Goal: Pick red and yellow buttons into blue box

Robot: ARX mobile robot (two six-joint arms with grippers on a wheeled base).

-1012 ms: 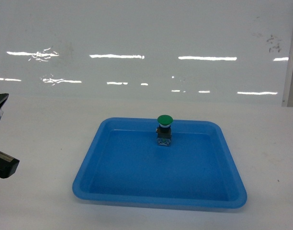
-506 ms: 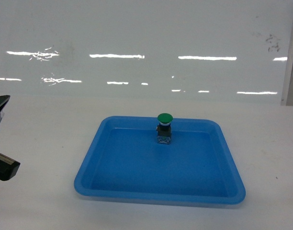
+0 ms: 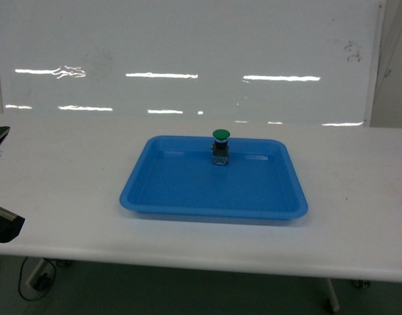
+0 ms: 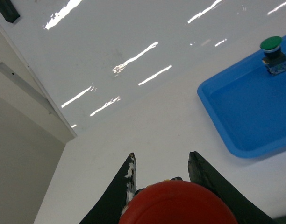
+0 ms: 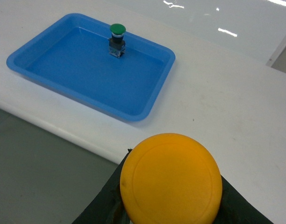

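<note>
The left end effector (image 4: 161,170) holds the red button (image 4: 178,204), with its dark fingers (image 4: 126,186) on both sides of the red cap. It hangs over the white counter (image 4: 147,116), to the left of the blue tray (image 4: 236,116) and well apart from it. In the head view only a bit of this end effector shows at the left edge. The right end effector (image 5: 171,205) holds the yellow button (image 5: 171,179). The round yellow cap fills the bottom of that view, above the front edge of the counter and to the right of the tray. A green button (image 3: 221,146) stands upright inside the tray (image 3: 214,213), near its back rim. A shiny white wall (image 3: 188,59) rises behind the counter. The blue box is not in any view.
</note>
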